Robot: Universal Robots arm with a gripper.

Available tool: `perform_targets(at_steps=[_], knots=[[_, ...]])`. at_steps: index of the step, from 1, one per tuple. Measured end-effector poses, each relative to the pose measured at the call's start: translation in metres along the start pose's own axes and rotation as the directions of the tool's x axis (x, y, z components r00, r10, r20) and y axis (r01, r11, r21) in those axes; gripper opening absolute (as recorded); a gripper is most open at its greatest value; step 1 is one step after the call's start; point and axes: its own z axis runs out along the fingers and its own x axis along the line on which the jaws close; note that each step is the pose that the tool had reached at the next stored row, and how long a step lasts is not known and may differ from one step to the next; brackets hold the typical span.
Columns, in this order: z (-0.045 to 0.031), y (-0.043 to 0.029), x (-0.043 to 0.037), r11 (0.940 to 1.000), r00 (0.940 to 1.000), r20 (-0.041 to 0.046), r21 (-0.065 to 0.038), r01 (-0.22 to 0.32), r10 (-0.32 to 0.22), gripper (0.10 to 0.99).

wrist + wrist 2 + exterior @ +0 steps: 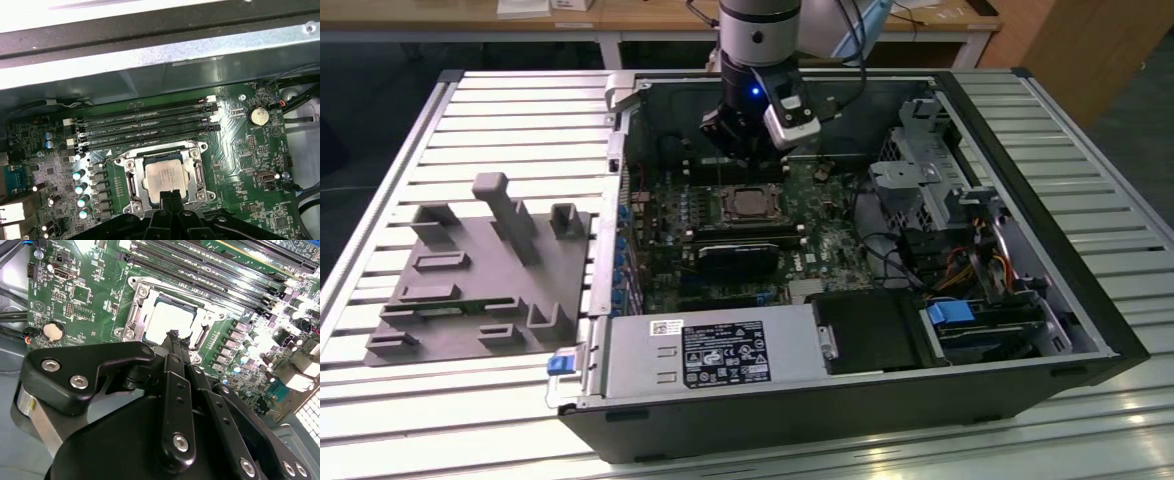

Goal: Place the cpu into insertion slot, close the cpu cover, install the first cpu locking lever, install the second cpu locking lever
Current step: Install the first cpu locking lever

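Observation:
The cpu (162,175) lies flat in the insertion slot (197,150), its silver-grey top showing through the window of the cpu cover (131,176). The cover's silvery frame lies down around the chip. In the second wrist view the cpu (165,320) and the cpu cover (136,315) appear again. My gripper (167,194) is shut, its two black fingers pressed together with nothing seen between them. Their tips (172,334) stand at one edge of the socket, over the chip's rim. In the exterior view the gripper (744,165) hangs just behind the cpu (750,205) inside the computer case.
Long black memory slots (145,125) run along one side of the socket. A coin cell (258,116) sits nearby. A black heatsink block (734,258), a power supply (707,355) and drive cages (947,190) crowd the case. A grey fixture (480,270) lies on the exterior view's left.

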Motion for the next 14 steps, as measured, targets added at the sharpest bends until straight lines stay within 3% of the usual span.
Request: perform_targets(at_steps=[7,14], knots=[[-0.0002,0.0,0.0002,1.0,1.0,0.0,0.0,0.0,0.0,0.106],[-0.0006,-0.0015,0.008,1.0,1.0,0.0,0.0,0.0,0.0,0.106]])
